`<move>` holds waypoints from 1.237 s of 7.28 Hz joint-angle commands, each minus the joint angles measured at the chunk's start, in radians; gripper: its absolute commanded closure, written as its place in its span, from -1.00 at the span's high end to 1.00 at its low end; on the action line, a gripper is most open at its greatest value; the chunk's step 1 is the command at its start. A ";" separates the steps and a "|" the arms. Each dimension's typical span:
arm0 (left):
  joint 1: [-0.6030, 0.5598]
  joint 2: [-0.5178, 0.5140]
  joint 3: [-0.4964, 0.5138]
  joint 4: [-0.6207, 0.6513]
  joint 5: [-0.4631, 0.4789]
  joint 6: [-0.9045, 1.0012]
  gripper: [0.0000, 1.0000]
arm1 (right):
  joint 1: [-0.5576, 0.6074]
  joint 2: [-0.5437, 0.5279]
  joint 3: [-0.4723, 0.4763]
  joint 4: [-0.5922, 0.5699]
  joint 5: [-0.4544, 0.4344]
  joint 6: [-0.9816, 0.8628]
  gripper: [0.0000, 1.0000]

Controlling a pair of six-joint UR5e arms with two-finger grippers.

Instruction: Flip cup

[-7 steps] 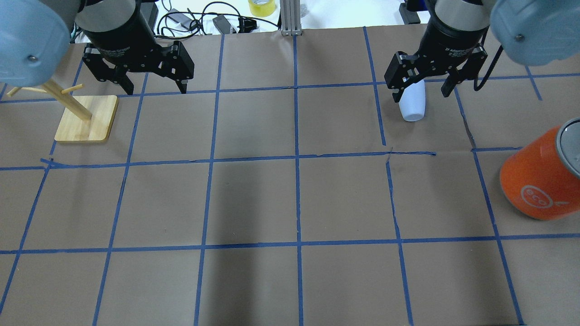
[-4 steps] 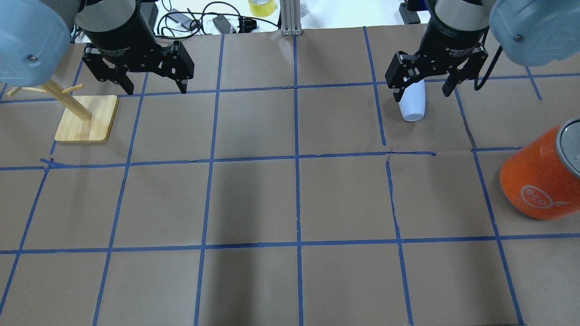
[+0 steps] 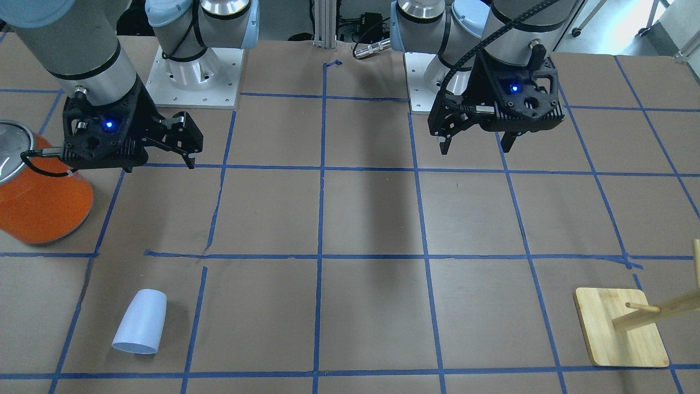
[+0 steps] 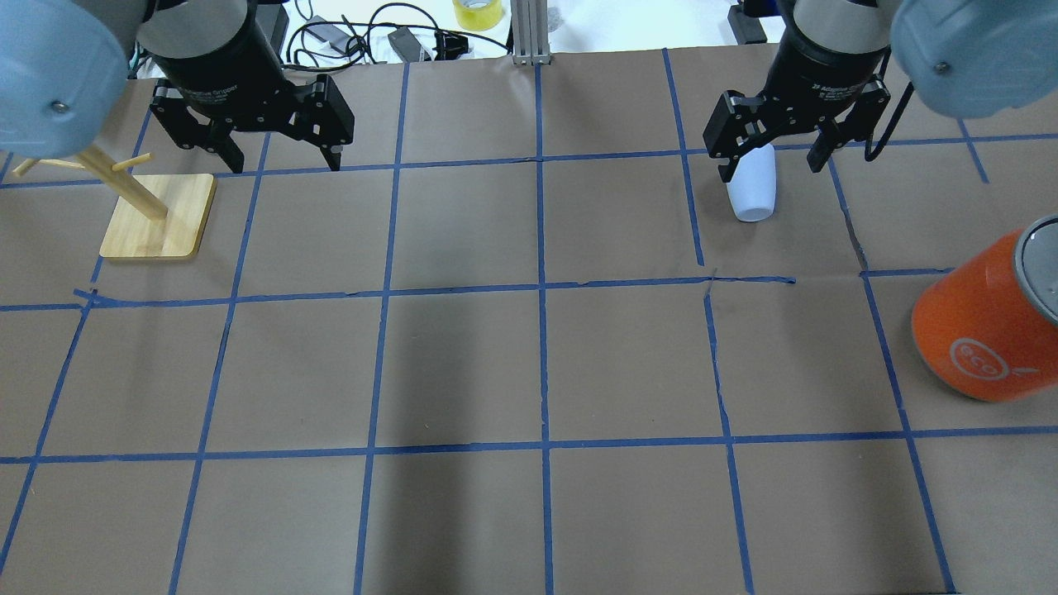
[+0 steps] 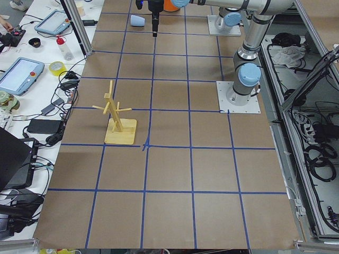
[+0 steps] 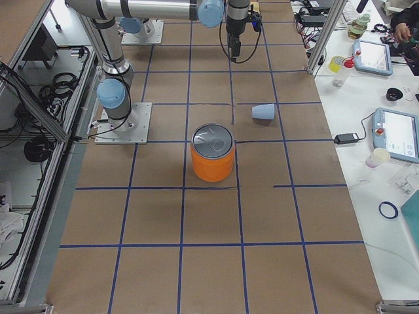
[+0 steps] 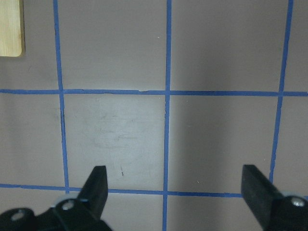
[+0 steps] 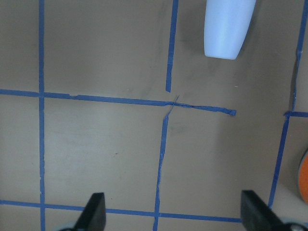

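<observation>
The pale blue-white cup [image 3: 139, 323] lies on its side on the brown paper, with its wide rim toward the operators' side and its narrow base toward the robot. It also shows in the overhead view [image 4: 752, 194], the right wrist view [image 8: 226, 26] and the exterior right view [image 6: 263, 112]. My right gripper [image 3: 159, 161] is open and empty. It hangs high above the table, on the robot's side of the cup and apart from it [image 4: 773, 165]. My left gripper [image 4: 285, 165] is open and empty over bare paper [image 3: 476, 149].
A large orange can with a metal lid [image 4: 984, 330] stands at the right edge, but at the left edge in the front view [image 3: 38, 202]. A wooden peg rack on a square base [image 4: 157, 216] stands at far left. Blue tape lines grid the paper. Cables lie beyond the far edge.
My right gripper has drifted very slightly away from the robot, still open. The cup and the left arm have not moved.
</observation>
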 commanded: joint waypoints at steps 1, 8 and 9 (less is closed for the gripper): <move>0.000 0.000 0.000 0.000 0.000 0.000 1.00 | -0.010 0.006 0.004 -0.007 0.001 0.006 1.00; 0.000 0.000 0.002 0.002 0.000 -0.002 1.00 | -0.160 0.358 0.114 -0.549 0.019 0.004 1.00; 0.000 0.000 0.002 0.002 0.000 -0.002 1.00 | -0.160 0.397 0.107 -0.593 0.021 0.004 1.00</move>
